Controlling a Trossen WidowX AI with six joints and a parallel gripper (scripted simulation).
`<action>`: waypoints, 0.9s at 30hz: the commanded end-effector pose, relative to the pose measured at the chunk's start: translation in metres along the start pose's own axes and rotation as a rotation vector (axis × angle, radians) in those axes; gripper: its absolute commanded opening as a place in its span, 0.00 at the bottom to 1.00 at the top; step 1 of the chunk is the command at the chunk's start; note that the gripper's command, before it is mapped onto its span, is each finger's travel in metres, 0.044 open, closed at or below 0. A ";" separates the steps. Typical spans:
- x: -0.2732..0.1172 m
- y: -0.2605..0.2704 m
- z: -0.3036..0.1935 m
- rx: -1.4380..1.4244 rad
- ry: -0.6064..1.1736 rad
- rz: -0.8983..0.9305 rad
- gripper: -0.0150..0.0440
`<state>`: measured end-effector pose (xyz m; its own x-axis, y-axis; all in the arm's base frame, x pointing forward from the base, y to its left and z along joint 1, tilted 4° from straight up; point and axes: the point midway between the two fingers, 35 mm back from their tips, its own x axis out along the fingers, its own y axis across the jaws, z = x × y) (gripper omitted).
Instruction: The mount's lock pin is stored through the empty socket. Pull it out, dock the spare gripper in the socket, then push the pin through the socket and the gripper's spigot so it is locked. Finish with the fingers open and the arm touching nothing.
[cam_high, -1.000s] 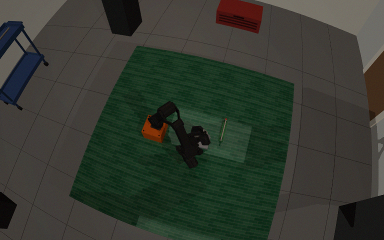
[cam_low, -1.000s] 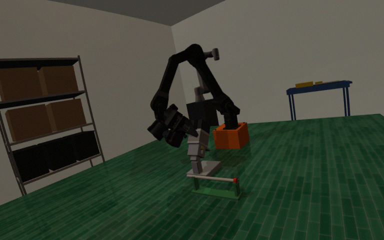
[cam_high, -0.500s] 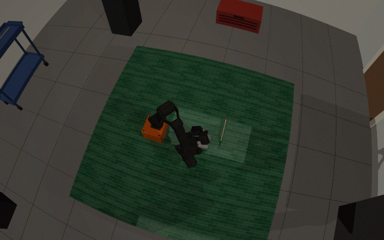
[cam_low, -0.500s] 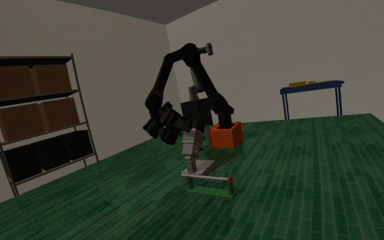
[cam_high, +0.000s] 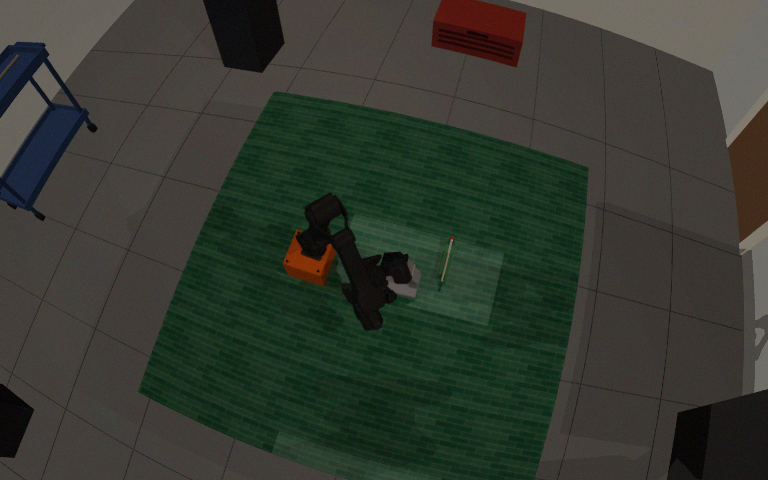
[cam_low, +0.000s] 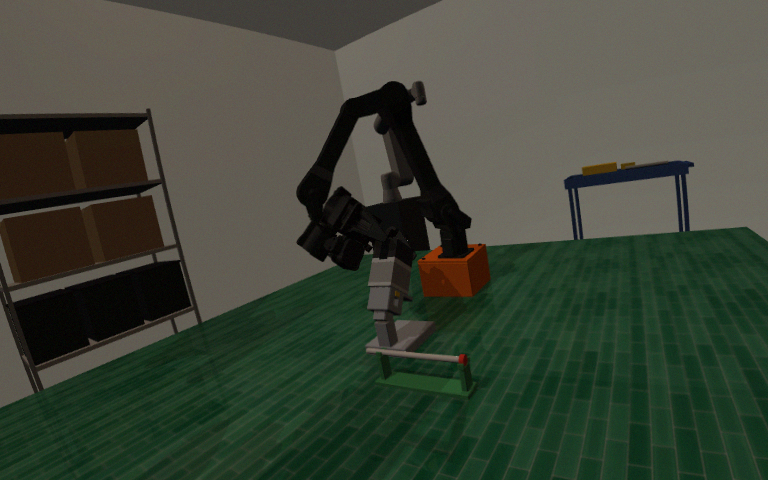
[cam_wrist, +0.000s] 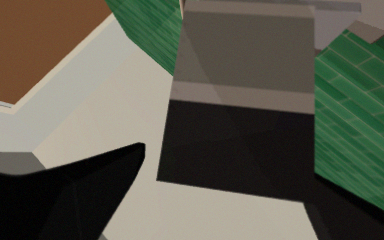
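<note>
The spare gripper (cam_low: 389, 271) (cam_wrist: 245, 55), a grey block with a black upper part, sits on top of the mount's socket (cam_low: 385, 298) with no visible gap. The spigot is hidden inside. The socket stands on a grey post above the mount's pale base plate (cam_high: 403, 288) (cam_low: 412, 335). The lock pin (cam_high: 447, 259) (cam_low: 416, 355), cream with a red head, lies across the green rack (cam_low: 421, 383), outside the socket. My gripper (cam_wrist: 219, 162) is open, its black fingers on either side of the spare gripper's black part. Whether a finger touches it cannot be told.
The orange base block (cam_high: 306, 268) (cam_low: 444, 278) carries my arm behind the mount. The rack with the pin stands close in front of the mount in the exterior view. A shelf unit (cam_low: 165, 215) and a blue table (cam_low: 628, 174) stand farther off.
</note>
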<state>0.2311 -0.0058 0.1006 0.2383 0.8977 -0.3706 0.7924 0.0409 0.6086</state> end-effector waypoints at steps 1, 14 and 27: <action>-0.005 0.000 -0.008 -0.001 -0.001 0.000 1.00; -0.017 -0.001 -0.032 0.020 -0.008 0.002 1.00; -0.024 0.014 -0.051 0.022 -0.091 0.016 1.00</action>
<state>0.2086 -0.0052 0.1476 0.2864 0.8633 -0.4155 0.7997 0.0235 0.6000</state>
